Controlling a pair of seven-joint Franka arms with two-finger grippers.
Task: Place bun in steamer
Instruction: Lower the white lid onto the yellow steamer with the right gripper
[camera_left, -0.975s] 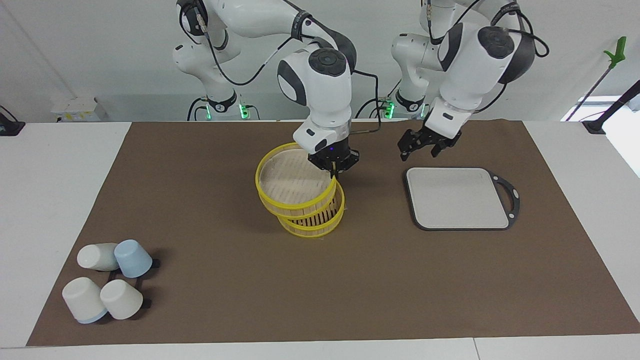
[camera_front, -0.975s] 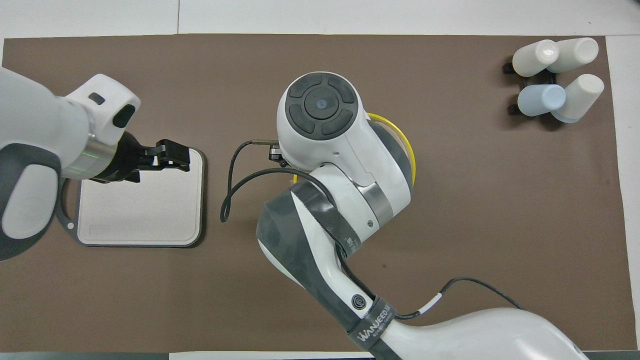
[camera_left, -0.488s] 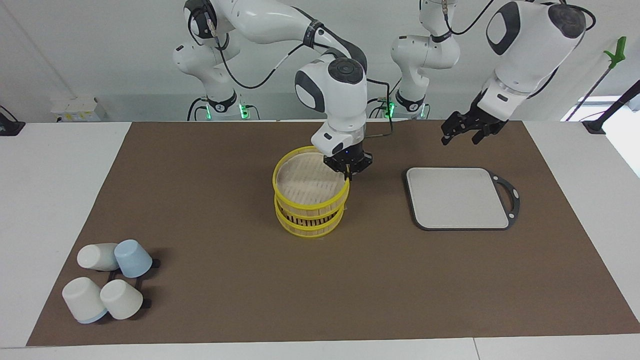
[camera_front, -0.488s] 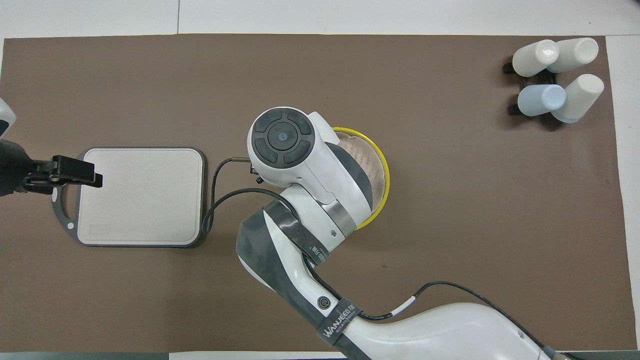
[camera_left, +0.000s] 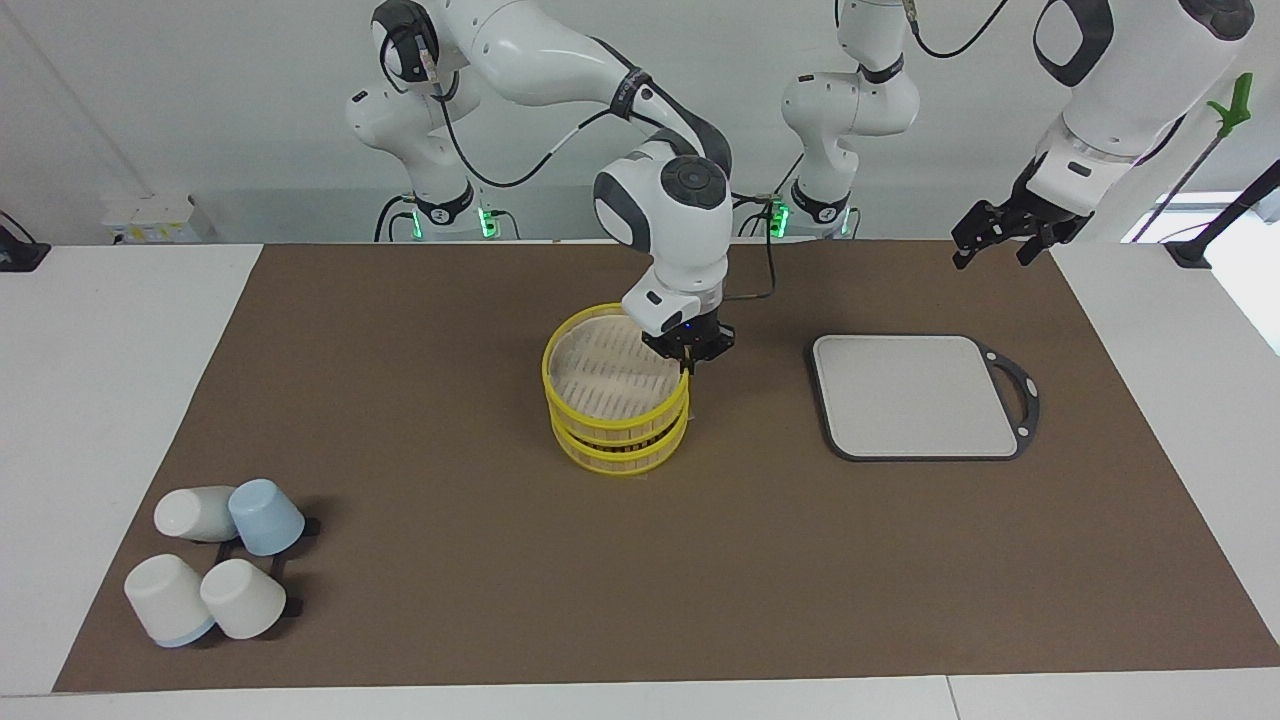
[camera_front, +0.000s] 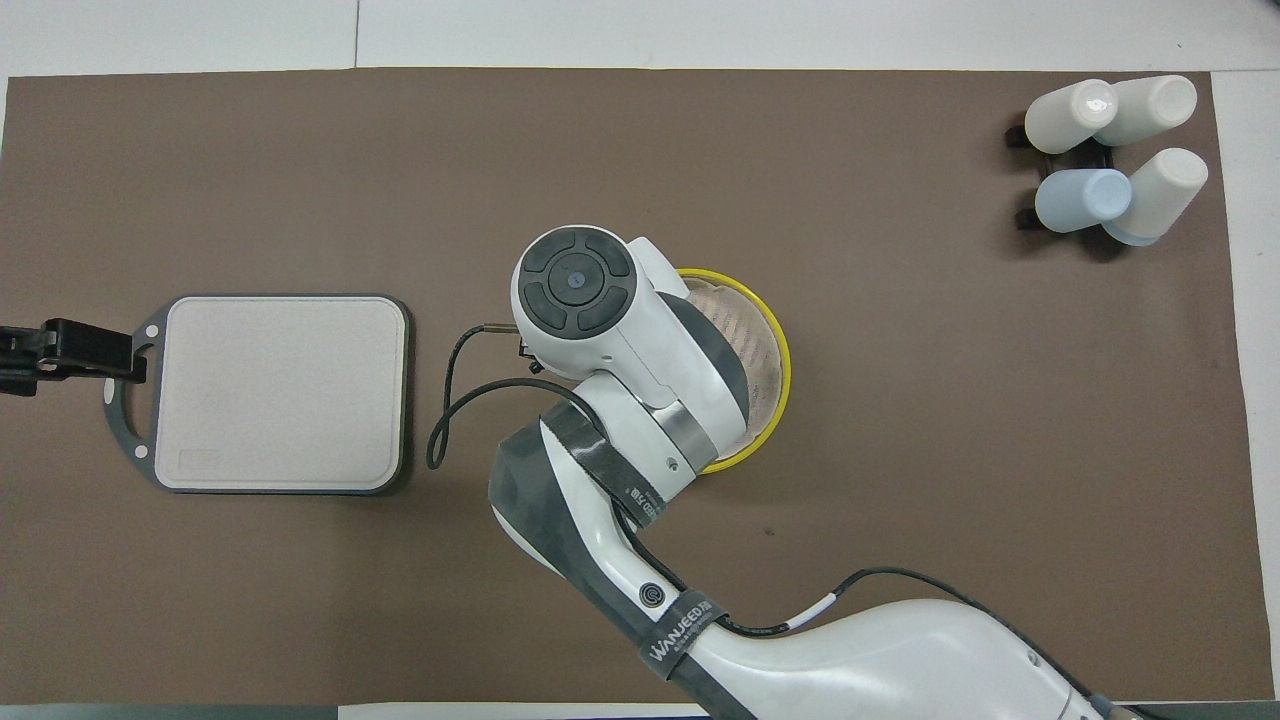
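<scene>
The steamer, two stacked tiers with yellow rims and a pale slatted floor, stands in the middle of the brown mat. My right gripper is shut on the top tier's rim, at the edge toward the left arm's end. In the overhead view the right arm's wrist covers that gripper and part of the steamer. My left gripper hangs open and empty, raised over the mat's edge at its own end of the table, beside the board's handle. The bun is out of view.
A grey square board with a dark handle lies on the mat toward the left arm's end. Several overturned cups sit on a small rack at the mat's corner farthest from the robots, toward the right arm's end.
The steamer's top tier, tilted and offset a second ago, is still held tilted, not yet seated on the lower tier. The left arm has lifted and swung away from the board toward its end of the table.
</scene>
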